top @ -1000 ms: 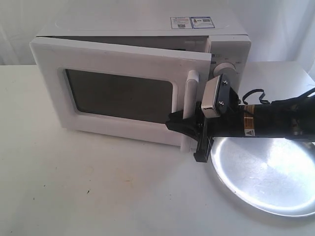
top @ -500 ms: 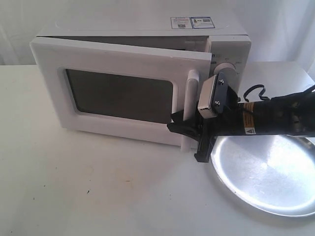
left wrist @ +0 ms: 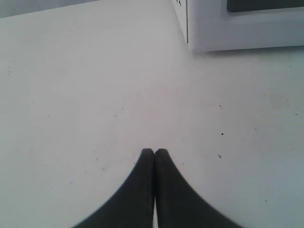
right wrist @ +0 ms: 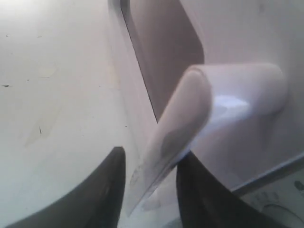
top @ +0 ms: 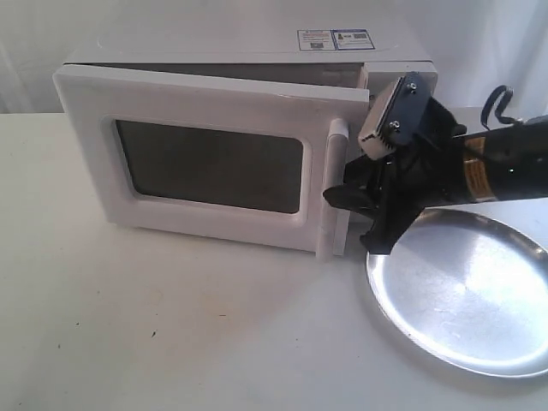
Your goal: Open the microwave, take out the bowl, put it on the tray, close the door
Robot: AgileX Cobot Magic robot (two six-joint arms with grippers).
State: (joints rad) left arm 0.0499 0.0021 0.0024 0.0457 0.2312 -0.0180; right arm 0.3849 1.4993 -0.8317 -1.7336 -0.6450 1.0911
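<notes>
The white microwave [top: 214, 47] stands at the back of the table with its door [top: 205, 107] ajar, swung a little out at the handle side. My right gripper [top: 361, 218] is open, its black fingers on either side of the vertical white bar handle [top: 335, 167], with gaps showing in the right wrist view around the handle [right wrist: 190, 114] between the right gripper's [right wrist: 152, 154] jaws. The silver tray [top: 467, 300] lies on the table under the right arm. My left gripper [left wrist: 154, 152] is shut on nothing, hovering over bare table. The bowl is hidden.
A corner of the microwave [left wrist: 237, 28] shows in the left wrist view, ahead of the left gripper. The white table [top: 171, 325] stretches in front of the door. The right arm's cable [top: 497, 103] loops above the tray.
The right gripper's jaws have spread apart off the handle, and the wrist has lifted and drawn back to the right. The door stays ajar at about the same angle.
</notes>
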